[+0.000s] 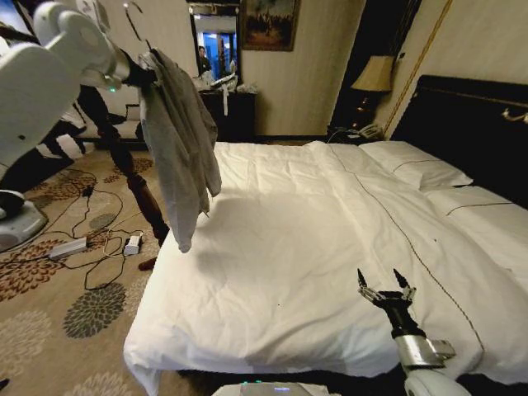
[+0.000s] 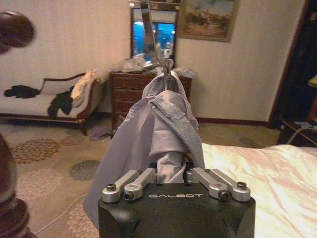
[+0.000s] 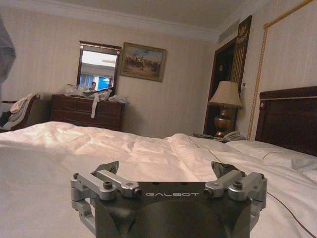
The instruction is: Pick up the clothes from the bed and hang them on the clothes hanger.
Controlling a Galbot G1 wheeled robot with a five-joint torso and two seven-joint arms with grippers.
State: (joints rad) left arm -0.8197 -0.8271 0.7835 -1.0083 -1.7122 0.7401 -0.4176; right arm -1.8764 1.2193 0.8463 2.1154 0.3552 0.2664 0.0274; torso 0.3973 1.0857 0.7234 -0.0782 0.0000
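Shirt (image 1: 180,144) is hanging in the upper left of the frame, draped over the clothes hanger (image 1: 139,29), clear of the bed (image 1: 272,272). I'm seeing my left hand (image 2: 171,173) gripping the grey fabric just below the collar, wire hook rising above. My right hand (image 1: 385,289) is hovering at lower right over the white duvet, fingers spread wide, holding nothing.
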